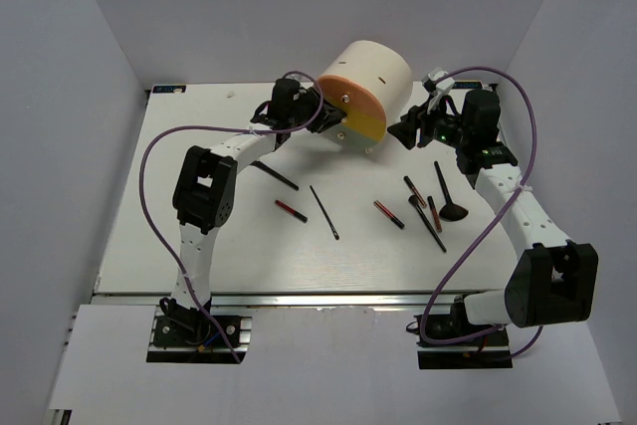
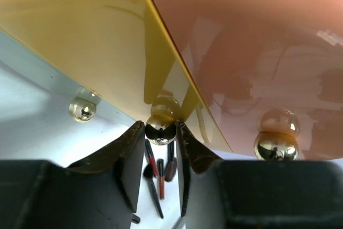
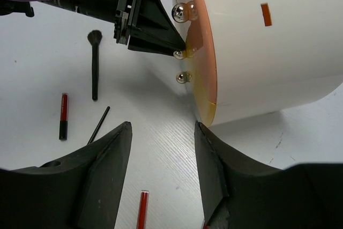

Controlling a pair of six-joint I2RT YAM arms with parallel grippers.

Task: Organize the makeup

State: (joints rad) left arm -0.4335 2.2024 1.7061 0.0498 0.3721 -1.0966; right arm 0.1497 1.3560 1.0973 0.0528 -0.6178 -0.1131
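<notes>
The cream cylindrical case (image 1: 373, 72) lies on its side, its orange and yellow drawer fronts (image 1: 353, 111) facing the arms. My left gripper (image 2: 160, 128) is at the yellow front (image 2: 69, 36), and its fingers touch both sides of the middle gold knob (image 2: 161, 131). Makeup lies loose on the table: a brush (image 1: 274, 175), a red stick (image 1: 290, 210), a slim black stick (image 1: 323, 212), and more sticks and brushes (image 1: 430, 211) to the right. My right gripper (image 3: 162, 127) hangs open over bare table beside the case's lower edge (image 3: 206, 113), holding nothing.
Two more gold knobs (image 2: 82, 109) (image 2: 275, 146) flank the held one. A red stick (image 3: 142, 210) lies on the table well below my right jaws and nearer the front. White walls enclose the table (image 1: 199, 256) on three sides, and purple cables loop over both arms.
</notes>
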